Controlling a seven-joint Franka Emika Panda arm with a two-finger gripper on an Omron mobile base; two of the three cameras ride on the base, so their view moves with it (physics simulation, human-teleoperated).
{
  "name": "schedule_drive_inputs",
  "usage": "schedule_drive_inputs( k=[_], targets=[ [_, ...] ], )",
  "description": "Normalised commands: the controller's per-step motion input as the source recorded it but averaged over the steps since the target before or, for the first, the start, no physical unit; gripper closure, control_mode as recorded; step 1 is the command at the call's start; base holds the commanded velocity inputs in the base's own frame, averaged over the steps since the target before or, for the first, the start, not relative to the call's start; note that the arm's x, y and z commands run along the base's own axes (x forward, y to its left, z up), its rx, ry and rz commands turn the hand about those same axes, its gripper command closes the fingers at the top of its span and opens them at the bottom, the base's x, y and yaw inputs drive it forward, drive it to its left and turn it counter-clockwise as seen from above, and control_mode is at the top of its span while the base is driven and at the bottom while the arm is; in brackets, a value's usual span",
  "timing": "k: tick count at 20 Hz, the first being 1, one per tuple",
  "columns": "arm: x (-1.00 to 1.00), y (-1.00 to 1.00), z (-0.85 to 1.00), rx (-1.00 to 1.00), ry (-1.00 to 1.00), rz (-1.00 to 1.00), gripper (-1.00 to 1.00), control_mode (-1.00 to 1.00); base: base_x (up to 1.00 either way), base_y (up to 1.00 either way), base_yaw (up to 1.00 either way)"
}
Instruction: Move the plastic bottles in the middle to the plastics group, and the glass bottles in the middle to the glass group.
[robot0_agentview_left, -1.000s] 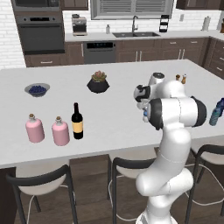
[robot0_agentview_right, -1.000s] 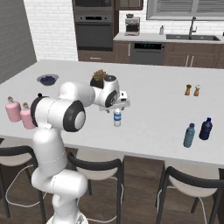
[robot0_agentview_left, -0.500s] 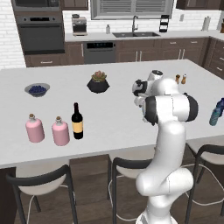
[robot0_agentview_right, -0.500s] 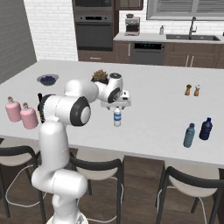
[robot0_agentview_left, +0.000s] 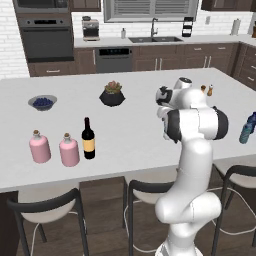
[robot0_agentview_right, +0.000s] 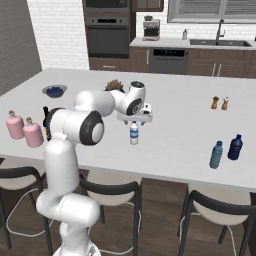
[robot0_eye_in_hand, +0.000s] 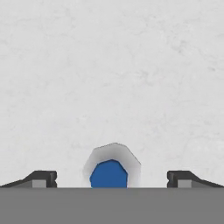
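Observation:
My gripper (robot0_agentview_right: 134, 120) hangs open and points down, right over the small clear water bottle (robot0_agentview_right: 133, 135) in the middle of the white counter (robot0_agentview_right: 180, 125). From the hand view, the bottle's top (robot0_eye_in_hand: 109, 174) sits between my spread fingertips (robot0_eye_in_hand: 41, 179), which are not touching it. The dark wine bottle (robot0_agentview_left: 88, 140) stands upright at the left, beside the two pink flasks (robot0_agentview_left: 69, 150) (robot0_agentview_left: 39, 147). At the right end stands the dark blue bottle (robot0_agentview_right: 235, 147). My arm hides the water bottle in the left base view.
A teal bottle (robot0_agentview_right: 216, 155) stands next to the dark blue one. A potted plant (robot0_agentview_left: 112, 95) and a bowl of blueberries (robot0_agentview_left: 42, 102) sit further back, with two shakers (robot0_agentview_right: 220, 103) at the back right. Dark stools (robot0_agentview_right: 215, 210) line the near counter edge.
The arm's elbow has swung in closer behind the hand, which has shifted only slightly and stays over the water bottle. The jaws stay open. No bottle has moved.

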Motion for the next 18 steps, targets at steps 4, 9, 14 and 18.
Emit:
schedule_drive_inputs(
  k=[4, 9, 14, 18],
  targets=[
    [-0.46, 0.11, 0.02, 0.0, -0.05, 0.0, -1.0, -1.0, 0.0, 0.0, 0.0],
    [-0.12, 0.06, -0.01, -0.01, -0.09, 0.0, -1.0, -1.0, 0.0, 0.0, 0.0],
    [0.2, 0.0, -0.23, -0.01, -0.07, 0.0, -1.0, -1.0, 0.0, 0.0, 0.0],
    [0.02, -0.07, 0.0, 0.0, 0.0, 0.0, -1.0, -1.0, 0.0, 0.0, 0.0]
  ],
)
